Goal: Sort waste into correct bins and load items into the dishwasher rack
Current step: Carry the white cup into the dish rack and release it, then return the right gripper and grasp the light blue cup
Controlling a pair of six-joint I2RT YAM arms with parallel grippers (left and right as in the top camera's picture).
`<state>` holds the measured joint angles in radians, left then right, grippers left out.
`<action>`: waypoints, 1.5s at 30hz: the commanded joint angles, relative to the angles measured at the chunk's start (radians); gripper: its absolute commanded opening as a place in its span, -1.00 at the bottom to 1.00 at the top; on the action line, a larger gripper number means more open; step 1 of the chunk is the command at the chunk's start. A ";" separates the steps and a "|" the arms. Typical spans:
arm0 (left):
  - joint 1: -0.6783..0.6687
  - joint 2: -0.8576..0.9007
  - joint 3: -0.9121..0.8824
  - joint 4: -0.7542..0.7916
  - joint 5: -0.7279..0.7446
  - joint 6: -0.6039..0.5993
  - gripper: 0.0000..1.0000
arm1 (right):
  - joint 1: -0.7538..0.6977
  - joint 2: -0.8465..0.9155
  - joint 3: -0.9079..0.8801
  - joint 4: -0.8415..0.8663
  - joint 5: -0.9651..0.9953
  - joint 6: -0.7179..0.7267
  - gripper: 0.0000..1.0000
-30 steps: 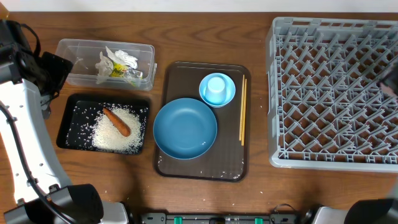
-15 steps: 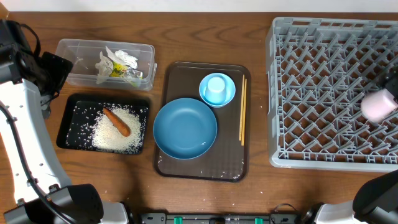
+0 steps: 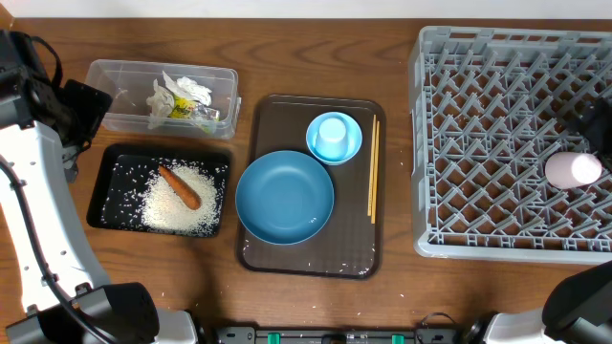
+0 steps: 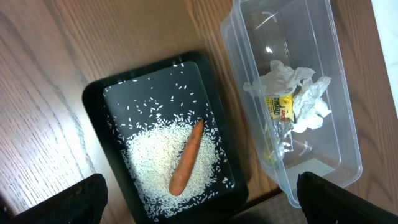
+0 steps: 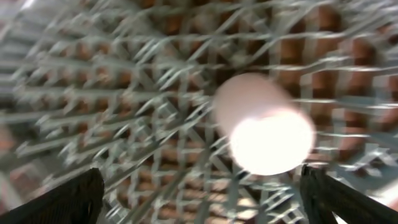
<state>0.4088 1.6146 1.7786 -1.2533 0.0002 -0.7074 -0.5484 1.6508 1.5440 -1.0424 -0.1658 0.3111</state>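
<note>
Half a second ago the cup sat a little higher over the rack's right side, and 1 second ago it was only just partly in sight at the right edge. Now it has come to lie on its side among the pegs, so we judge 1 item loaded and 4 pieces left on the brown tray.

The left claw (image 4: 202, 202) hangs released and empty above the 2 bins, its fingers spread wide. The tub (image 3: 105, 72) is clear, thin-walled plastic with rounded corners, and it holds crumpled white paper and shiny wrappers (image 3: 182, 100). Just below it, the black tray (image 3: 100, 205) is shallow and glossy. Loose rice (image 3: 177, 210) is heaped in its middle and scattered to the edges, with 1 smooth tapered carrot (image 3: 179, 186) lying on the heap.

On the wood-grain tabletop (image 3: 402, 287) the brown tray (image 3: 311, 258) carries a wide matte bowl (image 3: 284, 198), a small bowl (image 3: 313, 129) and 2 thin chopsticks (image 3: 373, 170) laid parallel along its right edge.

The rack (image 3: 497, 134) is a grey moulded lattice of pegs. The cup (image 3: 574, 170) is pale, rounded and smooth. The right wrist view is blurred, yet the right claw (image 5: 202, 199) reads as released, its fingers well apart and clear of the cup.
</note>
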 commanded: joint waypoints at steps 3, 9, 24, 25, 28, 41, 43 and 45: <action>0.003 0.004 0.003 -0.003 -0.009 -0.009 0.97 | 0.118 -0.044 0.012 -0.010 -0.264 -0.116 0.95; 0.003 0.004 0.003 -0.003 -0.009 -0.009 0.97 | 0.406 -0.035 0.012 0.057 -0.201 -0.136 0.96; 0.003 0.004 0.003 -0.003 -0.009 -0.009 0.97 | 0.967 0.228 0.012 0.409 0.081 -0.027 0.93; 0.003 0.004 0.003 -0.003 -0.009 -0.009 0.97 | 0.982 0.248 0.012 0.422 0.084 -0.027 0.93; 0.003 0.004 0.003 -0.003 -0.009 -0.009 0.97 | 1.035 0.301 0.012 0.455 0.114 -0.027 0.92; 0.003 0.004 0.003 -0.003 -0.009 -0.009 0.97 | 1.156 0.378 0.012 0.466 0.266 0.060 0.82; 0.003 0.004 0.003 -0.003 -0.009 -0.009 0.97 | 1.156 0.388 0.012 0.459 0.301 0.084 0.77; 0.003 0.004 0.003 -0.003 -0.009 -0.009 0.97 | 1.152 0.396 0.012 0.454 0.312 0.089 0.76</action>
<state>0.4088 1.6146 1.7786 -1.2530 0.0002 -0.7074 0.6010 2.0121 1.5452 -0.5827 0.0879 0.3569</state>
